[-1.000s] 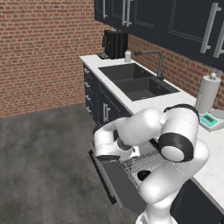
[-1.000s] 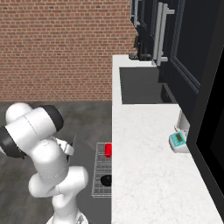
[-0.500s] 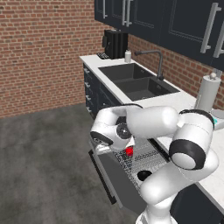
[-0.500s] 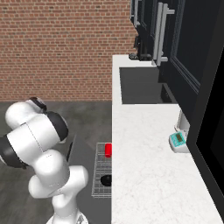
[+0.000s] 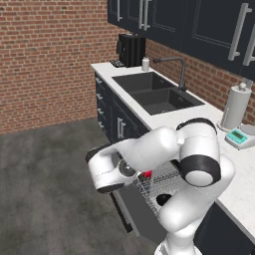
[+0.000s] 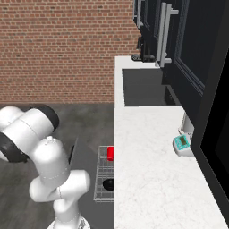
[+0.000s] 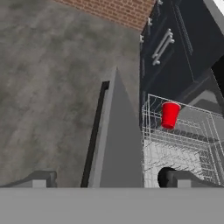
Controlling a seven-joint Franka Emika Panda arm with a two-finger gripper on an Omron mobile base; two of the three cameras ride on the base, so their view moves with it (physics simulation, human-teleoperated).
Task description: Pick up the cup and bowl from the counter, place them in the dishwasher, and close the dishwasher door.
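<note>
The dishwasher door [image 7: 116, 140] lies dropped open, grey inside up, with its dark outer edge [image 6: 71, 154] toward the floor. Behind it the silvery wire rack [image 7: 175, 148] is pulled out. The red cup [image 7: 169, 114] [image 5: 147, 174] [image 6: 110, 153] stands in the rack's far part. The black bowl [image 5: 163, 199] [image 6: 108, 184] rests in its near part, half hidden behind my right fingertip [image 7: 188, 178] in the hand view. My gripper [image 7: 114, 179] hangs open above the door, fingers wide apart and holding nothing.
The white counter [image 6: 147, 170] runs along the right with a sink [image 5: 154, 94], a paper towel roll [image 5: 234, 102] and a teal scale [image 6: 182, 144]. Handled navy cabinet doors [image 7: 164, 43] stand beyond the dishwasher. Grey floor [image 7: 48, 83] spreads left of the door.
My arm has swung away from the rack, out toward the floor side, and the hand now hangs over the open door. Cup and bowl stay in the rack.
</note>
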